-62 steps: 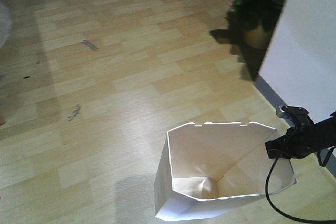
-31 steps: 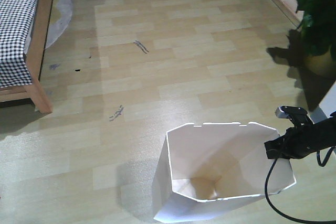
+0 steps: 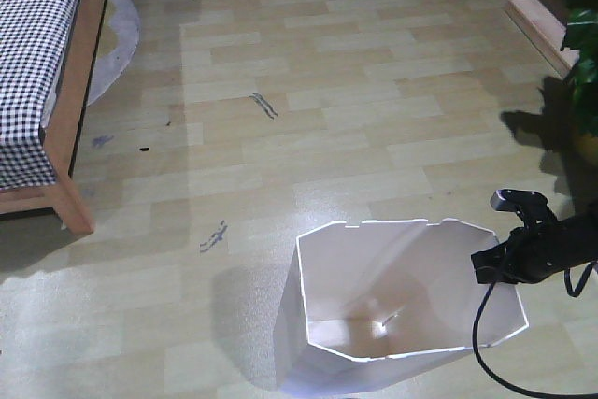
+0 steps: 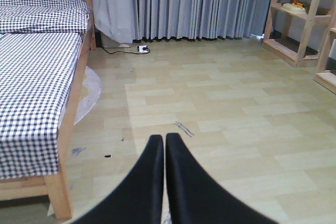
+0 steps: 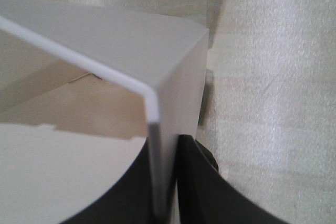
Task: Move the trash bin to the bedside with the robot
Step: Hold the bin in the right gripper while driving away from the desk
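White trash bin (image 3: 374, 273) lower centre; right gripper (image 3: 488, 266) pinching its right rim wall; left gripper (image 4: 164, 148) pressed together. Upper left, well apart: wooden bed frame (image 3: 73, 119).

The light wooden bed frame (image 3: 70, 91) with black-and-white checked bedding (image 3: 28, 44) has come into the front view at left; the dark floor scuff (image 3: 265, 105) has drifted rightward; the green potted plant (image 3: 587, 44) has slid to the right edge; the white wall panel beside it appears gone from view.
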Controlling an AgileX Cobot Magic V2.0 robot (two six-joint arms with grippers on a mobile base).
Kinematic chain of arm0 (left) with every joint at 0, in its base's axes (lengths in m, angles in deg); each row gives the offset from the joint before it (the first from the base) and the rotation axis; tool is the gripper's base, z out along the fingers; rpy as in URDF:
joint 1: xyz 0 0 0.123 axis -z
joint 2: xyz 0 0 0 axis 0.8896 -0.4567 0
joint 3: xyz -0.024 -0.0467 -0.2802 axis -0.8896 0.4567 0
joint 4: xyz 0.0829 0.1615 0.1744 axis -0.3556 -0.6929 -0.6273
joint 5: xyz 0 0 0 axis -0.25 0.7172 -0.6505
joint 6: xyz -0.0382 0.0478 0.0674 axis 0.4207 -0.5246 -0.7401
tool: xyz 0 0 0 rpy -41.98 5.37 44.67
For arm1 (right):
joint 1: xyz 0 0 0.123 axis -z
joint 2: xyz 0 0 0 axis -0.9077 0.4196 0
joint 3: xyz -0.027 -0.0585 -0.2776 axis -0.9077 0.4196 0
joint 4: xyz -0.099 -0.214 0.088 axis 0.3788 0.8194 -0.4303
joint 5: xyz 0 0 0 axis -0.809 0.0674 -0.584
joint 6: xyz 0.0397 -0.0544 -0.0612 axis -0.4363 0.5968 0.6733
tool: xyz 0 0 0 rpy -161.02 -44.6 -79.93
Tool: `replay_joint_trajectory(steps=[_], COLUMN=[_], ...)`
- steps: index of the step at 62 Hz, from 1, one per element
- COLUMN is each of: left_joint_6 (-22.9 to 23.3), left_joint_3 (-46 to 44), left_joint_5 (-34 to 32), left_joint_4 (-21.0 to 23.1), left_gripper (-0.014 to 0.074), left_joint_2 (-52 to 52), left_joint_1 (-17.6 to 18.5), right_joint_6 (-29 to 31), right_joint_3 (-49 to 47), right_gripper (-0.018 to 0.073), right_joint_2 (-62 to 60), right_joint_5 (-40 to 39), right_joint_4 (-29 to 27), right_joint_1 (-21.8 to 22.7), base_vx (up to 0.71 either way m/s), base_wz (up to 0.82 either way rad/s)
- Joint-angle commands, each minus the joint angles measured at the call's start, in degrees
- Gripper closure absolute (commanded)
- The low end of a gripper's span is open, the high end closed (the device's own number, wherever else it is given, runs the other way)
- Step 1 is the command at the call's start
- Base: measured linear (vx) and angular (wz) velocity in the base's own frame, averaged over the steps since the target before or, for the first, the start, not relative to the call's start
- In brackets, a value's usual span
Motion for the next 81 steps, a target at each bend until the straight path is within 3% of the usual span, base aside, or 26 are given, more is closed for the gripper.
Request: replay_joint_trajectory(steps=[1,81], left_joint_6=[0.45,0.45], left_joint_3=[1.65,1.65], left_joint_5=[-3.97,-3.97], left_joint_4=[0.24,0.24], left_gripper=[0.0602,0.0602], left_joint_2=[0.56,0.56], left_joint_1=[0.15,0.15], right_joint_6=[-0.80,-0.80], right_joint_3=[-0.55,-0.55], right_gripper=[0.0565,0.0565], right_joint_2=[-4.10,-4.10], right_joint_5=[10.21,10.20], right_joint_4=[-3.19,-3.19], right_joint_1=[0.23,0.23], base_vx=[0.34,0.42], base_wz=[0.01,0.09])
